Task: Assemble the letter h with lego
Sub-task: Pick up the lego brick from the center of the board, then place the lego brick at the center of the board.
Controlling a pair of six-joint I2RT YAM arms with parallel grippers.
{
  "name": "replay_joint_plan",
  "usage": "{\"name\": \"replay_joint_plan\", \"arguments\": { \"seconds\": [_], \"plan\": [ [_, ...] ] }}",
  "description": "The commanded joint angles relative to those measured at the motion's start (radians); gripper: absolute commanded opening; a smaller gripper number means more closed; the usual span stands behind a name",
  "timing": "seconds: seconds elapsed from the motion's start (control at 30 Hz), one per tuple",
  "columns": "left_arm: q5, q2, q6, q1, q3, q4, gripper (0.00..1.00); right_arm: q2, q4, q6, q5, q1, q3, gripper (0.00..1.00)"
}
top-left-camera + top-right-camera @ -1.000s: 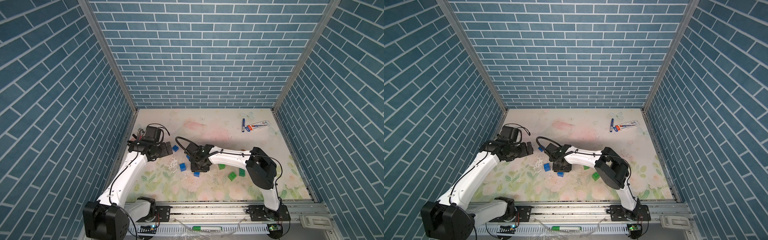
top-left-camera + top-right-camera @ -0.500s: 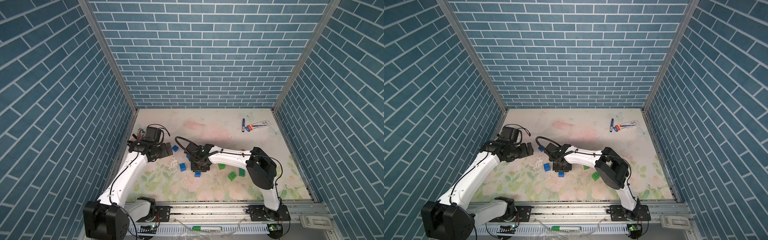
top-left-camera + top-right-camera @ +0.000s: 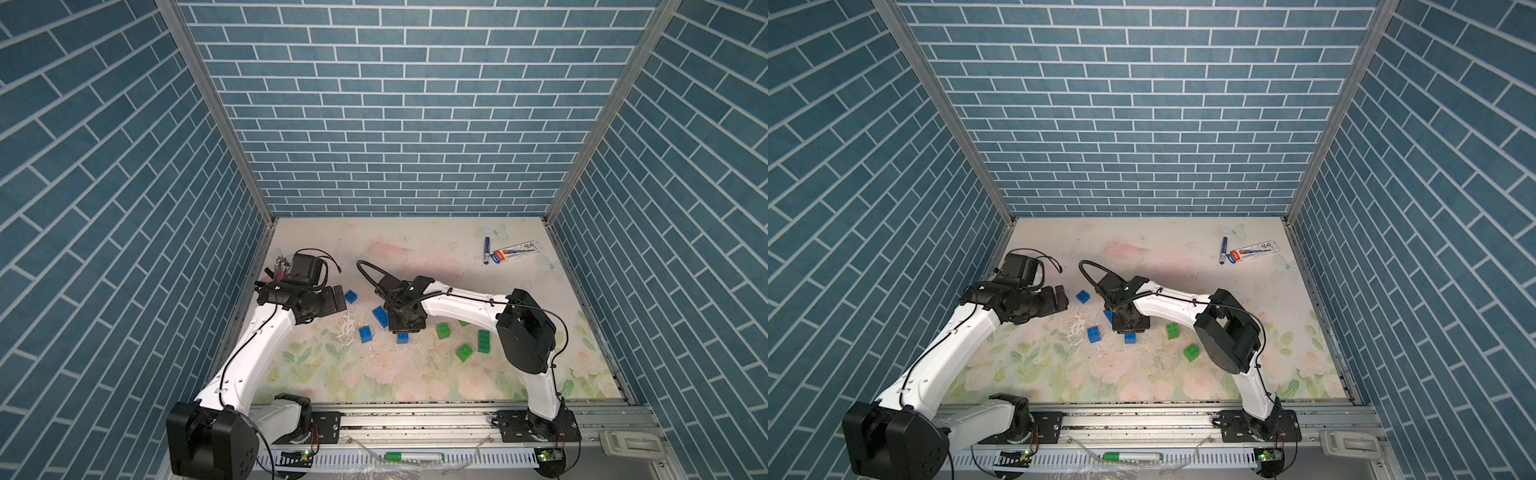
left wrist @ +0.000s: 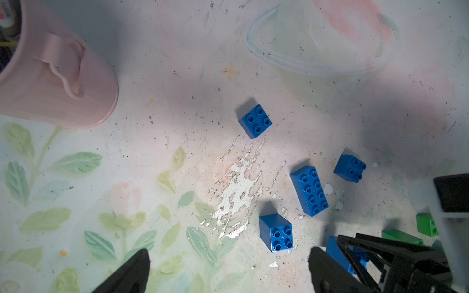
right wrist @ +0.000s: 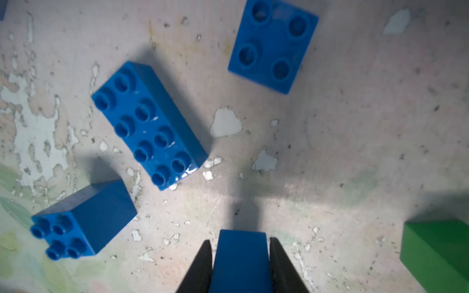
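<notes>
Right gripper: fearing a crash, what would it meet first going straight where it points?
The mat, just below: the right gripper points down at it, shut on a blue brick that probably rests there.

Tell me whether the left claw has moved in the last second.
No. In a top view the left claw stays open at the same gap from the square blue brick beside it.

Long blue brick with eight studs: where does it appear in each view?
Top view: long blue brick, mid-table, beside the peeled white patch.
Top view: same place, partly hidden behind the right arm.
Left wrist: between the patch and a square blue brick.
Right wrist: in full, beside the patch.
Shared landmark: the peeled white patch.
</notes>
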Motion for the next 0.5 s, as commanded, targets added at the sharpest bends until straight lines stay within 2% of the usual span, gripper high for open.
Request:
{"name": "replay_joint_plan", "arguments": {
  "seconds": [0.0, 0.33, 0.47],
  "plan": [
    [0.012, 0.0, 0.014, 0.008, -0.011, -0.001, 0.99, 0.04, -0.042, -0.041, 0.006, -0.019, 0.03, 0.24],
    [0.024, 0.005, 0.017, 0.008, -0.013, 0.002, 0.99, 0.103, -0.076, -0.087, -0.002, -0.043, 0.106, 0.25],
    [0.034, 0.014, 0.017, 0.009, -0.013, 0.004, 0.99, 0.116, -0.09, -0.094, 0.009, -0.043, 0.125, 0.3]
  ]
}}
